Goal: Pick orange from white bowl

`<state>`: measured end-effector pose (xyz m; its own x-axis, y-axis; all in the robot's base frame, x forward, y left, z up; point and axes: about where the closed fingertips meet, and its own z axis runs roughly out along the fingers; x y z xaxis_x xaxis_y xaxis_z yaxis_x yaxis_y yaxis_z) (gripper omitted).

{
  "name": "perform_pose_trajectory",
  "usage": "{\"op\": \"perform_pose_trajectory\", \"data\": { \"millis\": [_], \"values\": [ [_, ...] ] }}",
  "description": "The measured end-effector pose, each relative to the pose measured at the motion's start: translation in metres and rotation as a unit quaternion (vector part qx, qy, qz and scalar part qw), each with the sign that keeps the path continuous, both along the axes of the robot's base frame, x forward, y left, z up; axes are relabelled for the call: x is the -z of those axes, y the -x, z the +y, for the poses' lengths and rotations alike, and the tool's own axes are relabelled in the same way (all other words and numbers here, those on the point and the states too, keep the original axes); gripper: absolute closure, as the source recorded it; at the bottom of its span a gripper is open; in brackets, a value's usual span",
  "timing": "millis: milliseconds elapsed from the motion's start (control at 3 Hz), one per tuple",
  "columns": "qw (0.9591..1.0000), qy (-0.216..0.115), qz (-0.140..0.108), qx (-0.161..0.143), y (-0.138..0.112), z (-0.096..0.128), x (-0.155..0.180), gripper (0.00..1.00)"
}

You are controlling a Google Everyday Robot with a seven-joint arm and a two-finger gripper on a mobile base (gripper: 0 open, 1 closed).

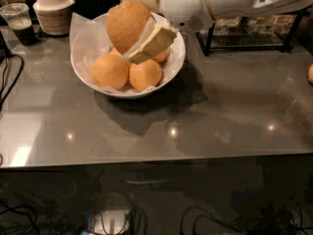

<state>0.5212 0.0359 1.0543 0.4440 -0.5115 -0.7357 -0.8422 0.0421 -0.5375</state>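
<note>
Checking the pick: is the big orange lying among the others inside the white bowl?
No, the claw grips the big orange up above the white bowl.

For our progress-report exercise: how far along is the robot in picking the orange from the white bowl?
Done: the gripper is shut on the orange. In hand: the orange hangs lifted above the other oranges, over the white bowl. Left: carrying it clear of the bowl's rim.

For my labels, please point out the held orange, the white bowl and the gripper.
orange (122, 23), camera view, pebbled left side.
white bowl (120, 93), camera view, front wall.
gripper (139, 31), camera view, above white bowl, between fingers.
</note>
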Motion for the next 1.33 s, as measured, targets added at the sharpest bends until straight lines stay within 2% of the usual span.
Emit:
{"op": "perform_pose_trajectory", "data": {
  "millis": [333, 667, 1000, 1333],
  "values": [
    [0.9992, -0.004, -0.018, -0.036, 0.019, 0.017, -0.010, 1.00],
    [0.9977, 0.005, -0.020, -0.065, 0.028, 0.030, -0.010, 1.00],
    [0.9956, 0.005, -0.007, -0.093, 0.029, 0.041, -0.001, 1.00],
    [0.9955, 0.006, -0.006, -0.094, 0.030, 0.041, 0.000, 1.00]
  ]
}}
